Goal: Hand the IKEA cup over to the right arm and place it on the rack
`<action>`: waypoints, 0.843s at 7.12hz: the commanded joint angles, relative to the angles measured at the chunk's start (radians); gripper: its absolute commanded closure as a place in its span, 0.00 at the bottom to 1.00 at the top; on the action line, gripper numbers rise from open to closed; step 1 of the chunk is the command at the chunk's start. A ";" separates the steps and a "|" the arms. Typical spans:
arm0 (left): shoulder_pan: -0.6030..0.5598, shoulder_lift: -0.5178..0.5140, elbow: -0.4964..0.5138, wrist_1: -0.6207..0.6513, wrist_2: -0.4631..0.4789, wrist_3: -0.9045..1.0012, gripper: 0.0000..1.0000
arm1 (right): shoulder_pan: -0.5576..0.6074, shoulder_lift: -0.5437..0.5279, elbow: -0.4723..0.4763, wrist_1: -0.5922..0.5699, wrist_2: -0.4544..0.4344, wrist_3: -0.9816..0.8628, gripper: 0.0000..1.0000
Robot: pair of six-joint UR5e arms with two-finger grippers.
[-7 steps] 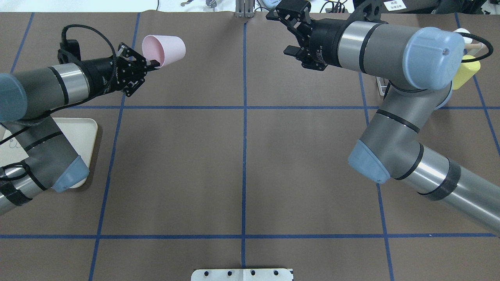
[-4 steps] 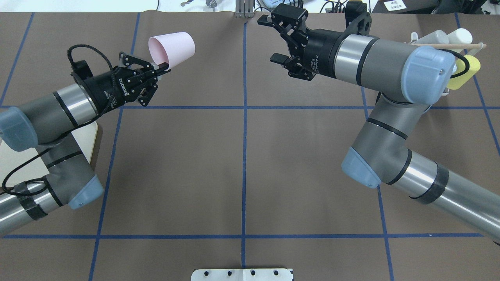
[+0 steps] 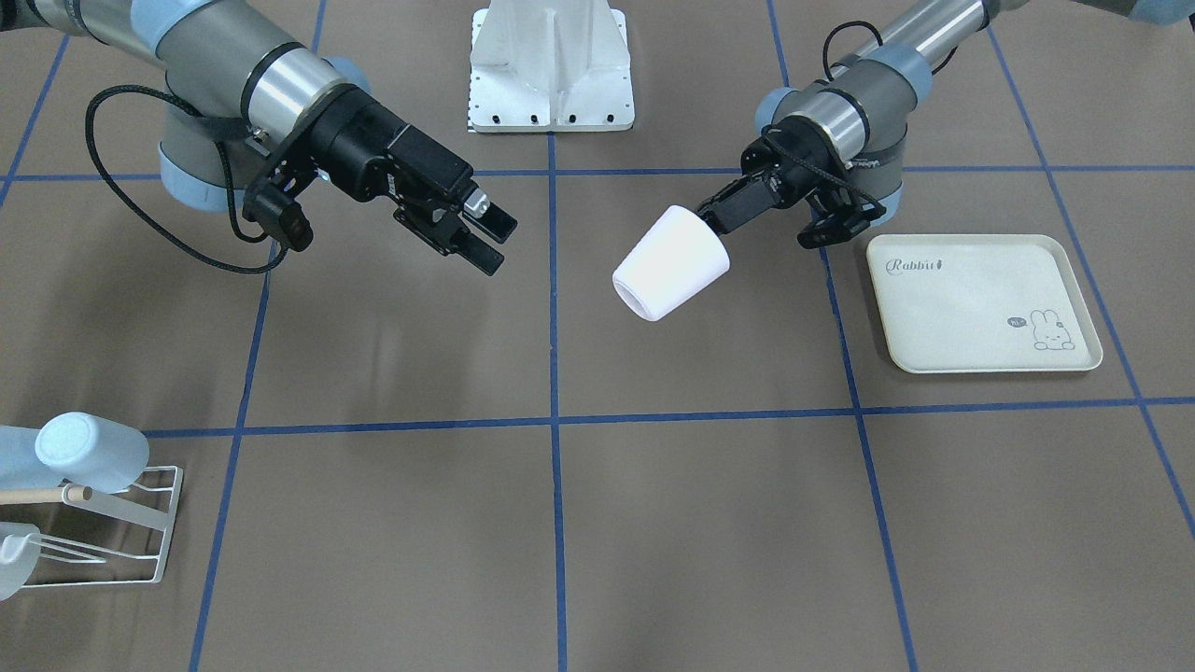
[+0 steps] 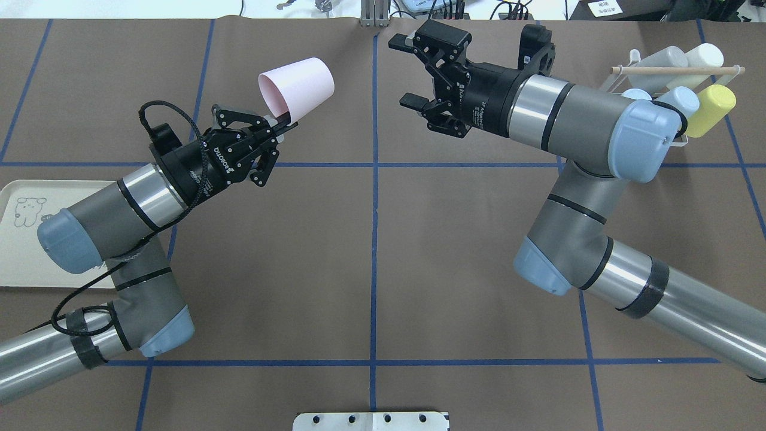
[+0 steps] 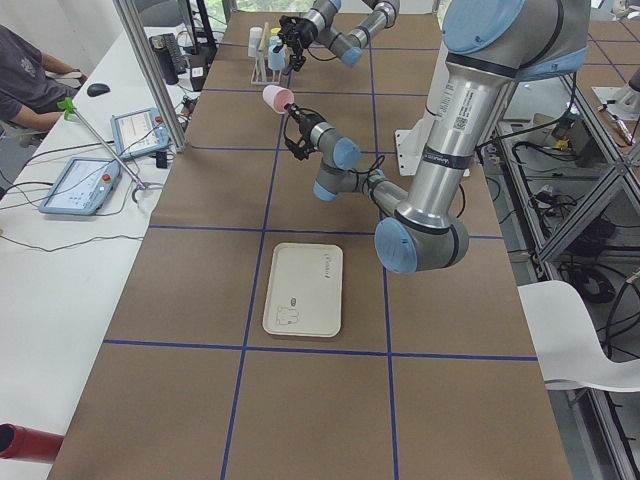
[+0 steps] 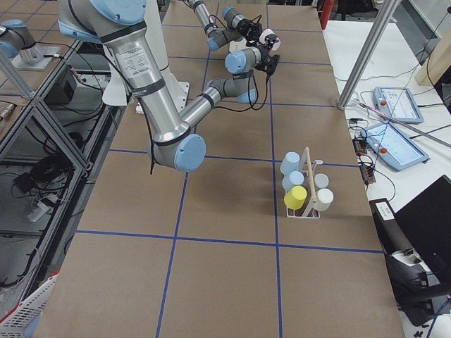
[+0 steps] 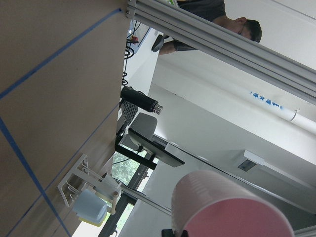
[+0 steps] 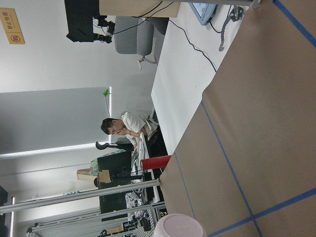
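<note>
Fingers of the left gripper point(image 4: 287, 124) are clamped on the rim of the pink IKEA cup point(image 4: 296, 87), one finger inside the mouth and one outside; the cup hangs in the air above the brown surface point(image 4: 269, 269), tipped on its side, with its mouth toward the left gripper and its closed base turned toward the rack point(image 4: 631, 57); it is well apart from the rack, with the right gripper point(image 4: 404, 72) between the two. The right gripper's fingers stand apart and hold nothing; they point away from the rack toward the cup, near it but not touching, with clear space between fingertips and base; in the right wrist view only the cup's rounded pink base point(image 8: 177, 226) shows, at the bottom edge. From the front-facing camera the cup point(image 3: 670, 264) looks pale, held out by the left gripper point(image 3: 719, 224) opposite the right gripper point(image 3: 493, 243). The rack is a white wire frame near the surface's corner; a light wooden dowel point(image 4: 676, 70) runs across its top, and a yellow cup point(image 4: 709, 109), two pale blue cups point(image 4: 679, 99) and two whitish cups sit on its prongs. The cream rabbit-print tray point(image 4: 24, 251) lies flat at the end of the surface farthest from the rack, beyond the left arm.
</note>
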 commanded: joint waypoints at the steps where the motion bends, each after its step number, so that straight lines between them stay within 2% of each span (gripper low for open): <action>1: 0.021 -0.029 0.004 -0.049 0.087 0.000 1.00 | -0.059 0.003 -0.007 0.016 -0.088 0.003 0.00; 4: 0.029 -0.095 0.101 -0.047 0.101 0.004 1.00 | -0.078 0.006 -0.013 0.016 -0.121 -0.003 0.00; 6: 0.030 -0.106 0.108 -0.044 0.094 0.011 1.00 | -0.078 0.013 -0.021 0.015 -0.135 -0.003 0.00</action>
